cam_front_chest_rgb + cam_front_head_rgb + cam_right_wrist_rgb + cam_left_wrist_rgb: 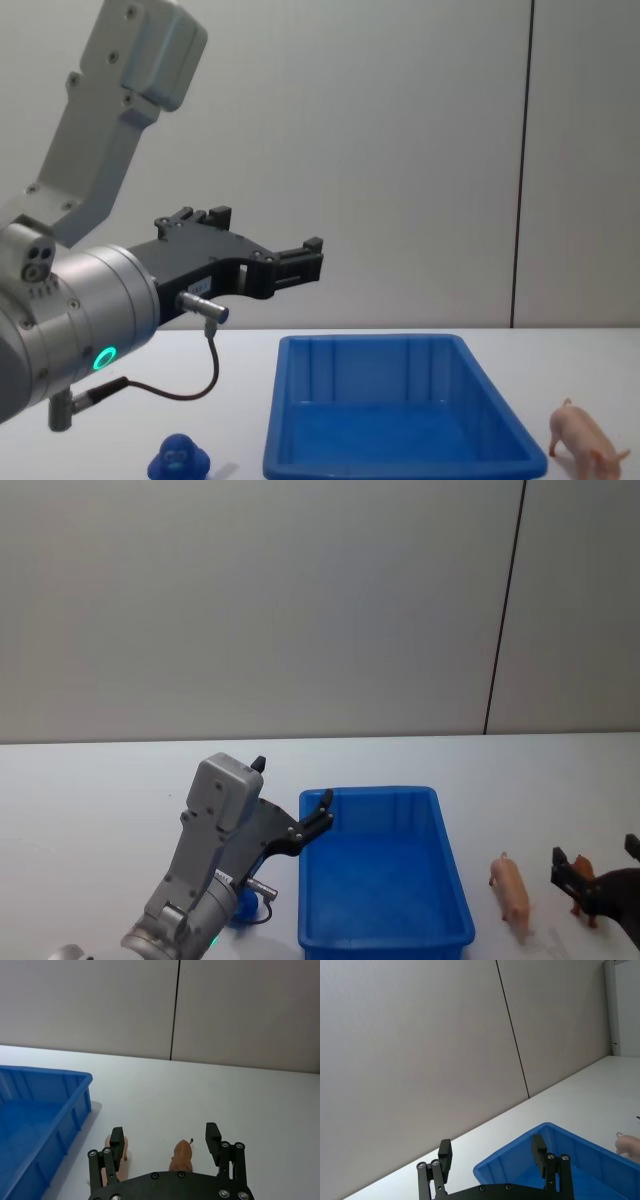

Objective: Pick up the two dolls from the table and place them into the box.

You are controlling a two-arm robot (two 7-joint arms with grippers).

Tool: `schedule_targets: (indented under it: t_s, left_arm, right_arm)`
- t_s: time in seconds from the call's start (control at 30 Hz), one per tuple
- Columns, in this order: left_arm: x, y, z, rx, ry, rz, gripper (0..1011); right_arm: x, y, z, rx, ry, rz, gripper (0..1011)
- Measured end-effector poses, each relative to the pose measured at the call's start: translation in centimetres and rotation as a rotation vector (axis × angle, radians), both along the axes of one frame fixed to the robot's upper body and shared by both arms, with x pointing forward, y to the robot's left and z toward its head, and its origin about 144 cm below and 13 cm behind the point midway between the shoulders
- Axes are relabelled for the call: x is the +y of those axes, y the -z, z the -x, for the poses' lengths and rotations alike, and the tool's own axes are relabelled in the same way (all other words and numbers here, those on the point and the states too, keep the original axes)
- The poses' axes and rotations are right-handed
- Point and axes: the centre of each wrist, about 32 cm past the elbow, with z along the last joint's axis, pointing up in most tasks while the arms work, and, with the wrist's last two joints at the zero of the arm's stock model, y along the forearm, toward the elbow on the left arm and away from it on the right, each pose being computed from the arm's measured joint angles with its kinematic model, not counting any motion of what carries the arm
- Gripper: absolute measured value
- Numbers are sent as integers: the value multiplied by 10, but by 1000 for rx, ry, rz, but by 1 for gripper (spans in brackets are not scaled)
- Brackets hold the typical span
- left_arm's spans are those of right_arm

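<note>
1. Head view: the blue box (385,880) sits on the white table (100,800). The left gripper (290,788) hangs over the box's left rim with its fingers released and spread, holding nothing. The blue figure (245,908) lies just left of the box, partly hidden under the arm. The pink pig (511,888) stands to the right of the box. The brown animal (580,872) is farther right, between the parted fingers of the right gripper (596,858).
2. Left wrist view: the left gripper (491,1152) is spread wide above the box (590,1152).
3. Right wrist view: the right gripper (165,1137) is unclenched and straddles the brown animal (182,1157) without touching it. The pig (122,1142) stands between it and the box (45,1110).
4. Chest view: the left gripper (290,262) is well above the box (400,455). A small label (197,288) on it is too small to read.
</note>
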Motion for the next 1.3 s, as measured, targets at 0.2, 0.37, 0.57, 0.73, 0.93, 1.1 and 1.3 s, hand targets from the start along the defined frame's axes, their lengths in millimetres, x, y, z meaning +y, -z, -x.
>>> schedule_targets:
  t_s: [0.2, 0.37, 0.57, 0.73, 0.93, 1.1, 1.3]
  left_arm:
    - [0, 0, 0, 0, 0, 0, 1001]
    - [0, 0, 0, 0, 0, 0, 1001]
    - [0, 0, 0, 0, 0, 0, 1001]
    - [0, 0, 0, 0, 0, 0, 1001]
    - [0, 0, 0, 0, 0, 0, 1001]
    - [0, 0, 0, 0, 0, 0, 1001]
    - [0, 0, 0, 0, 0, 0, 1001]
  right_arm:
    - [-5, 8, -3, 24, 1, 6, 1001]
    - [-8, 16, -7, 44, -4, 7, 1001]
    - [-12, 24, -11, 66, -4, 13, 1001]
    - [-14, 29, -14, 83, 3, 19, 960]
    - [-16, 36, -18, 111, 13, 26, 805]
    - [-17, 40, -20, 130, 21, 30, 652]
    - [-16, 41, -20, 132, 24, 35, 458]
